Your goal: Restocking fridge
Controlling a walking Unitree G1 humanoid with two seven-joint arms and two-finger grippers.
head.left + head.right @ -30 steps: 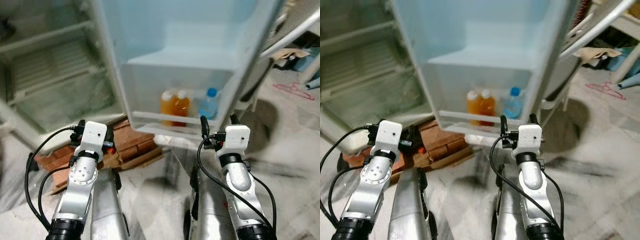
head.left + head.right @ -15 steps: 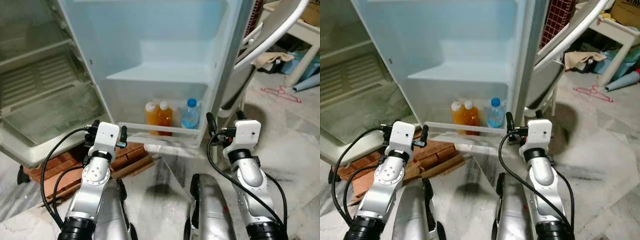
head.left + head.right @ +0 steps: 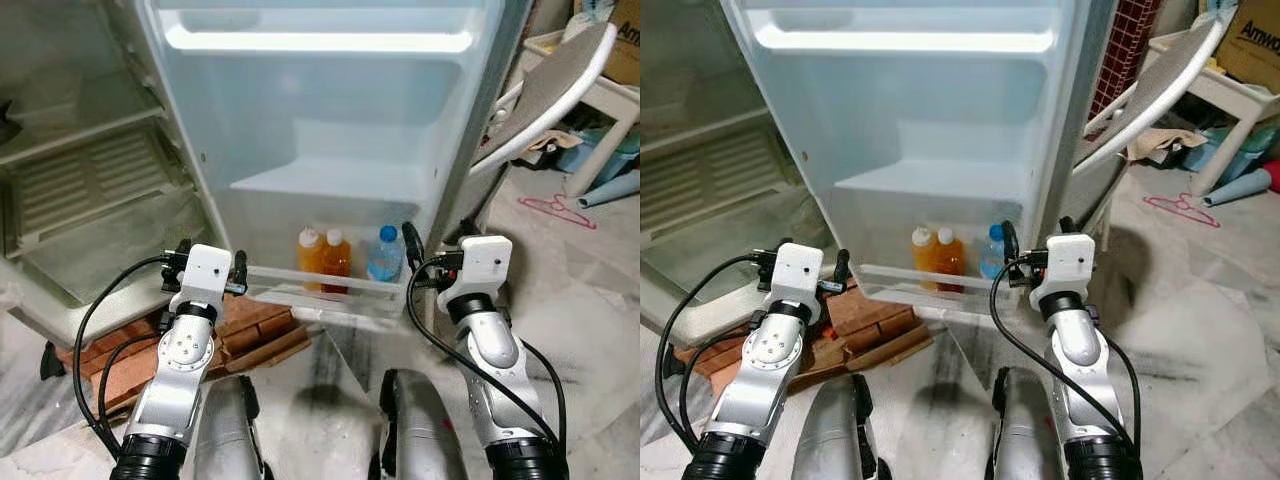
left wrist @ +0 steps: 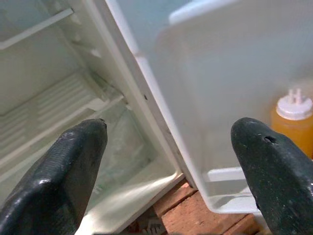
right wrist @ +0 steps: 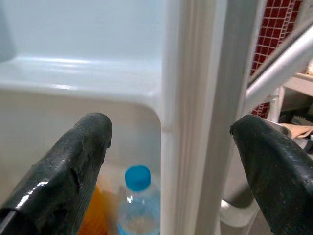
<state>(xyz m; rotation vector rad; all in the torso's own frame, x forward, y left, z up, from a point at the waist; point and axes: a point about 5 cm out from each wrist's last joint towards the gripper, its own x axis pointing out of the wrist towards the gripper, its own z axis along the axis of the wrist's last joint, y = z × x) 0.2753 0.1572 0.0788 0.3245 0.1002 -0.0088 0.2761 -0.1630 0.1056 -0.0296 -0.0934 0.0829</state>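
The fridge door (image 3: 330, 120) stands open straight ahead. Its bottom door shelf (image 3: 300, 287) holds two orange juice bottles (image 3: 311, 252) (image 3: 336, 255) and a clear water bottle with a blue cap (image 3: 384, 257). My left gripper (image 3: 210, 265) is raised near the door's hinge side, open and empty. In the left wrist view one juice bottle (image 4: 293, 122) sits past its fingers (image 4: 73, 161). My right gripper (image 3: 436, 248) hovers by the door's outer edge, open and empty. Between its fingers (image 5: 78, 156) appears the water bottle (image 5: 139, 205).
To the left is the fridge cabinet, with nearly bare solid shelves (image 3: 80, 180). Red bricks (image 3: 250, 325) lie under its base. A white folded frame (image 3: 560, 80) leans at the right, with a pink hanger (image 3: 555, 205) and clutter on the marble floor.
The whole picture has shifted and sharpened, with more of the upper door now in frame, so the camera has moved. Both grippers stay raised, open and empty.
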